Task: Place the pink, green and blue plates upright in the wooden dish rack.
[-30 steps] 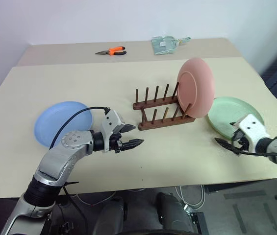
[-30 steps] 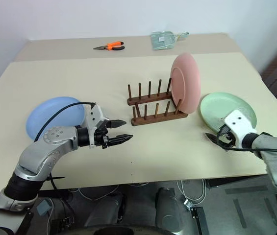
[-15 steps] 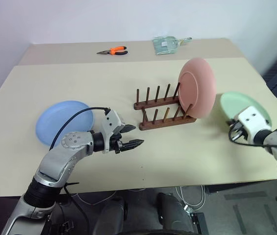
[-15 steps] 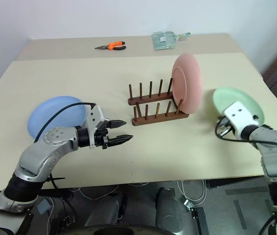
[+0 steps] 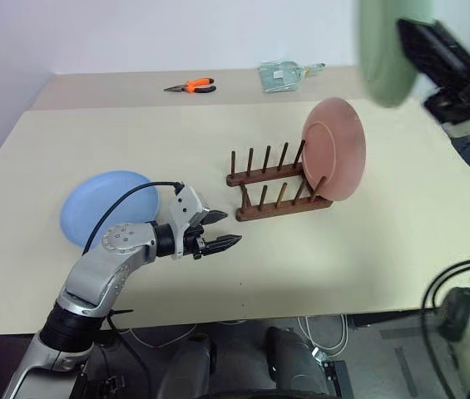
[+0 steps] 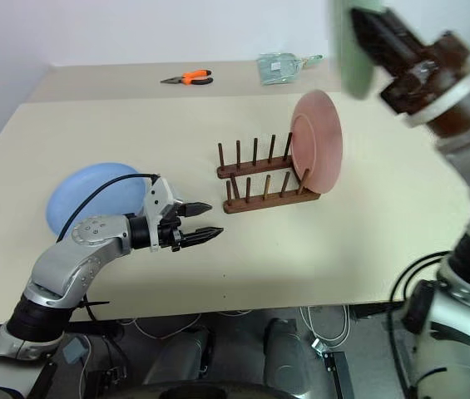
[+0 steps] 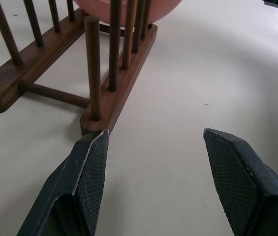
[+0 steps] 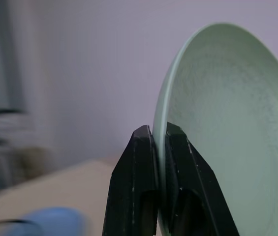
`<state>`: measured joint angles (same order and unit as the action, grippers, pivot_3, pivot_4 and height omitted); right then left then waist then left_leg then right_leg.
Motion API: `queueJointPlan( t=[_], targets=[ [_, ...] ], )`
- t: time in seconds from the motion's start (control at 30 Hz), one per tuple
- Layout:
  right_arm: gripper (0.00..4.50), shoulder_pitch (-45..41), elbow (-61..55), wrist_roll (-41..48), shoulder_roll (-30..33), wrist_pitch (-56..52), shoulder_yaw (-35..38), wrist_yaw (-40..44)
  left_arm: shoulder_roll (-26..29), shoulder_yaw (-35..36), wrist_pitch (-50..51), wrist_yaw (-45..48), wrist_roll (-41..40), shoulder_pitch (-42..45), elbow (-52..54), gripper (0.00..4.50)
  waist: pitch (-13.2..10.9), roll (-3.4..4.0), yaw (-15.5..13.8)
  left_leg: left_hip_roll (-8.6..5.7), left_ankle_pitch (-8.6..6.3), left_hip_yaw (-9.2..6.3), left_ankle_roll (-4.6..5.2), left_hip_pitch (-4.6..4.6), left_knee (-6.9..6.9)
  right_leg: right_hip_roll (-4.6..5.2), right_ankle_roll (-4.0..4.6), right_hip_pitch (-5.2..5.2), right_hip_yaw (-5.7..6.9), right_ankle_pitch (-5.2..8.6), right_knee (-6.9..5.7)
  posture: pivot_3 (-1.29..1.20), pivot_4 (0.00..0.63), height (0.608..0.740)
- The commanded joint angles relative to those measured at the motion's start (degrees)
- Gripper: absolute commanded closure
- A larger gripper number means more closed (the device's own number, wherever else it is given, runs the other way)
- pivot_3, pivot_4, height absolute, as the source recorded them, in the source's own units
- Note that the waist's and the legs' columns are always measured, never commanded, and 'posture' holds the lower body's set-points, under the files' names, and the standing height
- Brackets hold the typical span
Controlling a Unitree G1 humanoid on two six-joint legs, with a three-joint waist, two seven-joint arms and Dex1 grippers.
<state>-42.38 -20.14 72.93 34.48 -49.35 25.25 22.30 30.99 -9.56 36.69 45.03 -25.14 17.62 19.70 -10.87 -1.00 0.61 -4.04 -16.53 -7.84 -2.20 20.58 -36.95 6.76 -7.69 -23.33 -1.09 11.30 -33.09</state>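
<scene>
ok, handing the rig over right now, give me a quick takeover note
Right gripper: jaws shut on the rim of the green plate, held edge-on high above the table, off to the rack's right.
Left gripper: jaws open, empty, hovering low between the blue plate and the wooden dish rack.
Done: pink plate stands upright at the rack's right end.
Left: slot the green plate into the rack, then pick up the blue plate, lying flat on the table, and rack it.
</scene>
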Motion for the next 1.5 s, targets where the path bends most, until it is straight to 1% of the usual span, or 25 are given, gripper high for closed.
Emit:
queueJointPlan(
  t=[0.03,0.1,0.2,0.37,0.53,0.67,0.77,0.8,0.87,0.9,0.97,1.0,1.03,1.07,1.13,1.23,1.27,1.3,1.37,1.4,1.47,1.5],
  targets=[
    [4.46,-1.28,0.33,8.64,-2.65,-1.46,-1.33,-10.97,-0.08,1.81,-1.16,0.61,-1.43,-0.58,2.52,1.34,0.0,0.0,-0.11,0.0,0.0,-0.01,0.0,0.01,0.0,0.0,0.04,-0.03,0.0,-0.02,0.0,0.0,0.15,0.74],
    [4.46,-0.33,2.19,11.74,-4.54,-1.57,-2.61,-16.85,-0.36,2.53,-0.85,0.46,-2.45,-0.86,3.31,1.34,0.0,0.0,-0.29,-0.03,0.0,-0.03,0.0,0.09,-0.01,0.02,0.08,-0.07,0.01,-0.05,0.01,0.0,0.15,0.74],
    [4.46,1.66,2.38,12.66,-5.2,-1.9,-4.37,-19.96,-0.56,2.76,-0.73,0.26,-2.84,-1.23,3.66,1.34,0.0,0.0,-0.57,-0.08,0.0,-0.02,0.0,0.19,-0.04,0.03,0.08,-0.13,0.0,-0.06,0.02,0.0,0.15,0.74],
    [4.46,4.01,5.7,21.21,-7.75,-0.67,-4.3,-28.16,-0.51,2.79,-0.75,0.3,-3.0,-1.67,3.84,1.34,0.01,0.02,-0.69,-0.07,0.01,0.11,0.0,0.19,-0.02,-0.03,0.09,-0.17,0.01,-0.06,-0.01,0.0,0.15,0.74],
    [4.46,6.11,5.93,24.13,-8.03,-0.19,-5.91,-32.05,-0.6,2.63,-0.8,0.47,-2.9,-1.57,3.75,1.34,0.0,0.02,-0.68,-0.07,0.01,0.16,0.01,0.19,-0.02,-0.04,0.08,-0.17,0.0,-0.06,0.0,0.0,0.15,0.74],
    [4.46,6.74,6.42,22.09,-7.62,-0.16,-7.38,-32.43,-0.58,2.77,-0.74,0.64,-3.08,-1.33,3.8,1.34,0.01,0.02,-0.65,-0.07,0.01,0.16,0.01,0.18,-0.02,-0.04,0.08,-0.17,0.01,-0.06,-0.01,0.0,0.15,0.74],
    [3.49,6.63,6.53,18.32,-6.36,-0.32,-8.36,-30.47,-0.53,2.85,-0.72,0.72,-3.09,-1.3,3.82,1.34,0.01,0.02,-0.65,-0.07,0.01,0.18,0.01,0.18,-0.02,-0.05,0.08,-0.17,0.01,-0.06,-0.01,0.0,0.15,0.74],
    [2.97,6.41,6.13,15.93,-5.49,-0.39,-9.01,-29.16,-0.48,2.9,-0.63,0.73,-3.16,-1.31,3.88,1.34,0.01,0.02,-0.65,-0.07,0.01,0.18,0.01,0.18,-0.02,-0.05,0.07,-0.17,0.01,-0.05,-0.01,0.0,0.15,0.74],
    [1.92,5.85,3.61,7.15,-1.69,0.37,-11.72,-23.69,-0.43,3.69,0.91,0.5,-4.4,-1.31,3.89,1.34,0.0,0.02,-0.74,-0.07,0.01,0.2,0.01,0.19,-0.02,-0.05,0.05,-0.18,0.01,-0.04,-0.01,0.0,0.15,0.74],
    [1.47,5.65,2.81,3.23,-0.18,1.57,-12.69,-20.95,-0.54,4.21,1.63,0.11,-4.99,-1.22,3.73,1.1,0.0,0.02,-0.81,-0.08,0.01,0.19,0.01,0.2,-0.03,-0.05,0.02,-0.18,0.02,-0.02,0.0,0.0,0.15,0.74],
    [1.46,5.08,2.0,-5.99,3.65,5.21,-14.71,-15.64,-0.76,5.45,2.39,-0.61,-5.95,-0.97,3.29,0.6,0.0,0.03,-0.82,-0.08,0.01,0.21,0.01,0.22,-0.04,-0.05,-0.08,-0.2,0.03,0.04,0.0,0.0,0.15,0.74],
    [1.46,4.78,1.85,-10.78,5.45,7.56,-15.69,-13.06,-0.82,6.14,2.62,-1.0,-6.35,-0.9,3.1,0.13,0.0,0.03,-0.83,-0.08,0.01,0.21,0.01,0.23,-0.04,-0.05,-0.13,-0.2,0.03,0.07,0.01,0.0,0.15,0.74],
    [1.46,4.32,2.08,-14.92,7.2,9.73,-16.29,-10.75,-0.86,6.83,1.95,-1.67,-5.86,-0.83,2.75,0.06,0.0,0.02,-0.83,-0.09,0.01,0.23,0.01,0.23,-0.04,-0.05,-0.14,-0.21,0.03,0.07,0.0,0.0,0.15,0.74],
    [1.46,3.51,2.59,-19.88,9.45,12.8,-16.93,-8.17,-1.3,8.16,0.92,-3.91,-4.46,-0.38,1.48,0.06,0.0,0.03,-0.85,-0.08,0.01,0.23,0.01,0.23,-0.04,-0.05,-0.15,-0.21,0.04,0.08,0.01,0.0,0.15,0.74],
    [1.46,1.96,3.95,-25.26,12.48,16.41,-16.89,-3.36,-2.29,11.44,-0.38,-9.68,-1.62,1.12,-2.29,0.06,0.0,0.02,-0.92,-0.09,0.01,0.26,0.01,0.22,-0.05,-0.04,-0.16,-0.2,0.03,0.08,0.01,0.0,0.15,0.74],
    [0.63,0.33,2.81,-28.68,15.03,19.26,-17.4,4.27,-4.22,17.68,-1.16,-21.78,3.27,4.55,-8.98,0.0,0.02,-0.03,-0.91,-0.07,0.01,0.22,0.01,0.19,-0.03,-0.07,-0.18,-0.19,0.07,0.07,0.01,0.0,0.15,0.74],
    [0.16,0.21,1.56,-30.01,15.67,20.12,-18.49,6.76,-4.74,20.28,-0.27,-27.31,5.21,6.21,-11.41,0.0,0.02,-0.04,-0.88,-0.05,0.01,0.21,0.0,0.17,-0.02,-0.08,-0.22,-0.17,0.07,0.05,0.01,0.0,0.15,0.74],
    [0.07,0.32,0.25,-30.95,15.82,20.51,-19.47,8.61,-5.13,22.68,1.16,-32.47,6.98,7.77,-13.49,0.0,0.01,-0.05,-0.82,-0.05,0.01,0.2,0.0,0.16,-0.02,-0.08,-0.36,-0.16,0.07,-0.03,0.01,0.0,0.15,0.74],
    [0.07,0.86,-2.29,-33.18,15.36,20.98,-21.72,10.89,-5.21,27.48,5.13,-42.03,10.19,10.53,-16.81,0.0,0.01,-0.06,-0.65,-0.05,0.01,0.2,0.0,0.16,0.0,-0.08,-0.39,-0.17,0.07,-0.04,0.01,0.0,0.15,0.74],
    [0.07,1.37,-3.2,-34.44,14.86,21.36,-22.88,11.74,-4.34,29.25,6.98,-46.08,12.41,11.32,-18.14,0.0,0.01,-0.07,-0.54,-0.05,0.01,0.19,0.0,0.15,0.0,-0.07,-0.4,-0.18,0.07,-0.05,0.0,0.0,0.15,0.74],
    [0.07,2.87,-3.91,-37.05,13.41,22.35,-25.48,13.42,-4.0,35.64,13.83,-51.7,12.71,12.14,-18.37,0.0,0.07,-0.18,-0.11,-0.06,0.01,0.17,-0.01,0.15,0.01,-0.07,-0.42,-0.19,0.08,-0.05,-0.01,0.0,0.15,0.74],
    [0.07,3.2,-3.94,-37.75,12.77,22.62,-25.94,13.94,-3.92,36.86,15.9,-52.55,12.68,12.15,-18.04,0.0,0.07,-0.23,-0.04,-0.07,0.0,0.15,-0.02,0.14,0.01,-0.06,-0.43,-0.18,0.08,-0.05,-0.01,0.0,0.15,0.74]
  ],
)
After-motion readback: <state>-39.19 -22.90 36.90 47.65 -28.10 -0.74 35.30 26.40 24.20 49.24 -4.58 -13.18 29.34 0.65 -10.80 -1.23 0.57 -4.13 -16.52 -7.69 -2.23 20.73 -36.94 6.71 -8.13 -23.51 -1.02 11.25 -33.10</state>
